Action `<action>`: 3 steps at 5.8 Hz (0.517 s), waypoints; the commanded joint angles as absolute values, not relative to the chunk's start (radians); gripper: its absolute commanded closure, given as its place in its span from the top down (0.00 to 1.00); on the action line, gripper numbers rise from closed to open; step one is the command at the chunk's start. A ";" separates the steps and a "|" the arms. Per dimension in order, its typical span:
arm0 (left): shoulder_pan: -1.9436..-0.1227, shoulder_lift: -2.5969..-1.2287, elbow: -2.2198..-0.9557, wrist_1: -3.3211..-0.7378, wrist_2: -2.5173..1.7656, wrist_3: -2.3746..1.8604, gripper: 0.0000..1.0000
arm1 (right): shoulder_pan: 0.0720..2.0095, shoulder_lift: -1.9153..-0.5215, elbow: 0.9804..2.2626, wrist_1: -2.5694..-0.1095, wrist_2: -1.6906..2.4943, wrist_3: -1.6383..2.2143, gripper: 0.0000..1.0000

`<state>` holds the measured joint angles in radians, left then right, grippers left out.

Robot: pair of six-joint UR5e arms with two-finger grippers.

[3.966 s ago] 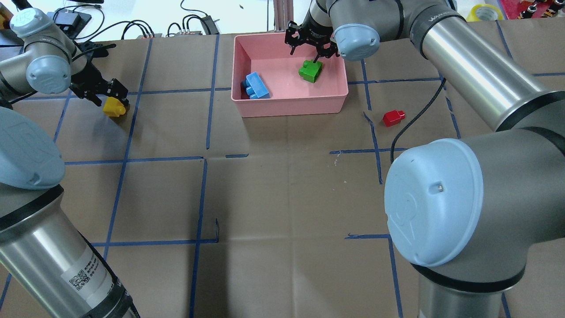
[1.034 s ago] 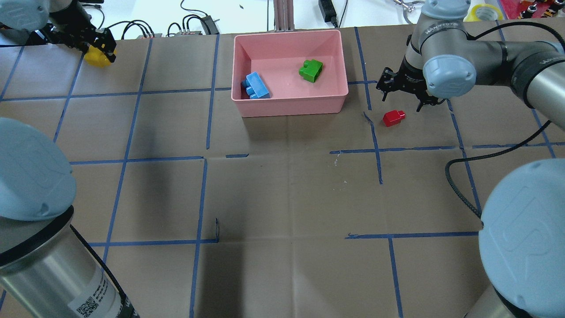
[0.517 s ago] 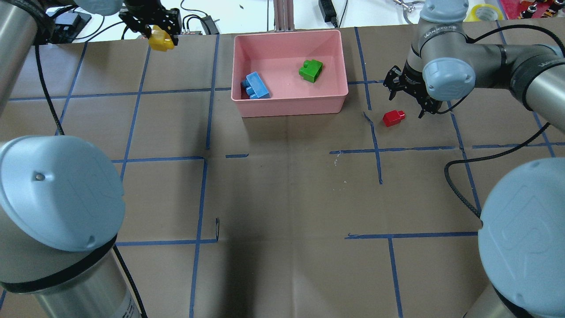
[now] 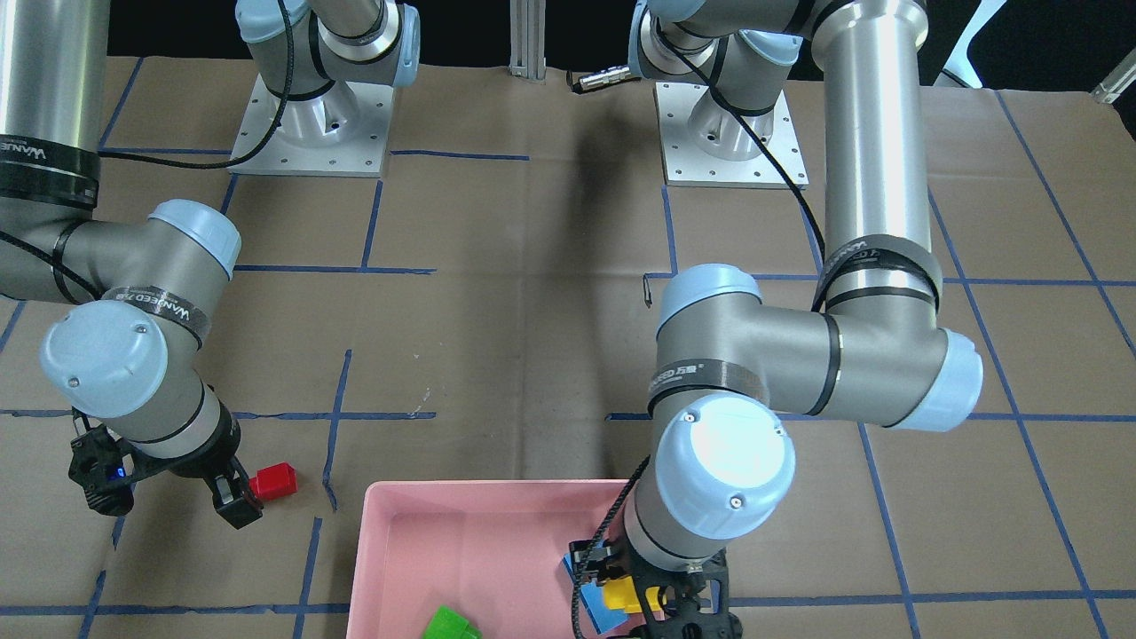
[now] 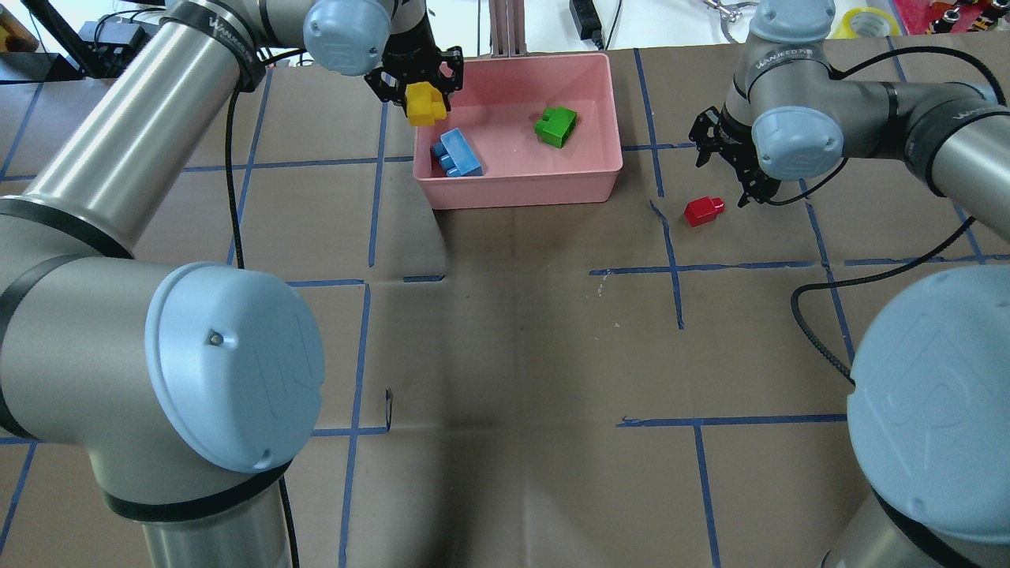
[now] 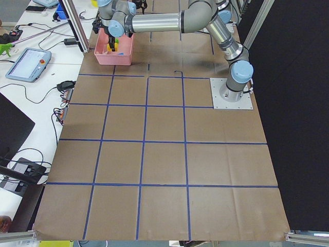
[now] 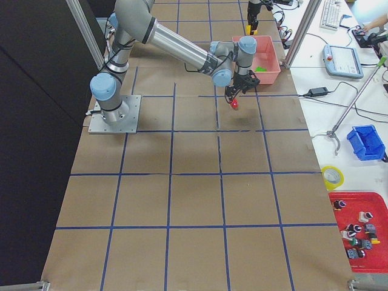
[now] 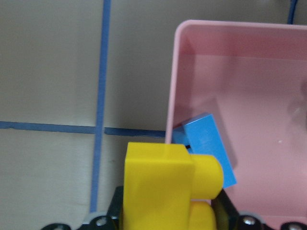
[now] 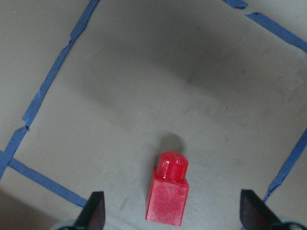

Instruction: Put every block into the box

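The pink box stands at the table's far middle. A blue brick and a green brick lie inside it. My left gripper is shut on the yellow brick and holds it above the box's left wall, near the blue brick. The left wrist view shows the yellow brick over the box's rim and the blue brick. The red brick lies on the table right of the box. My right gripper is open, low over the red brick, fingers either side.
Brown paper with a blue tape grid covers the table. Cables and power units lie beyond the far edge. A yellow tape roll is at the far right. My left arm's long link stretches across the table's left half.
My left gripper has carried the yellow brick rightward from the far left to above the box's left wall. My right gripper has moved from the box's right side down to above the red brick.
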<state>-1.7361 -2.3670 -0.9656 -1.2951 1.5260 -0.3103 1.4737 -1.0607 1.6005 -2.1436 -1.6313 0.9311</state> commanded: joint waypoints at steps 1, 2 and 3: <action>-1.778 -2.445 -0.966 -1.176 1.496 -0.429 0.15 | 1.476 -1.039 1.615 -2.158 -1.629 0.946 1.00; -1.782 -2.445 -0.966 -1.161 1.500 -0.443 0.35 | 1.476 -1.026 1.621 -2.161 -1.576 0.946 1.00; -1.782 -2.444 -0.966 -1.146 1.494 -0.440 0.99 | 1.476 -1.020 1.621 -2.180 -1.569 0.945 1.00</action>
<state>-1.7807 -2.4416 -0.9665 -1.1632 1.4978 -0.4358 1.4756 -1.0275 1.6196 -2.1663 -1.5849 0.9458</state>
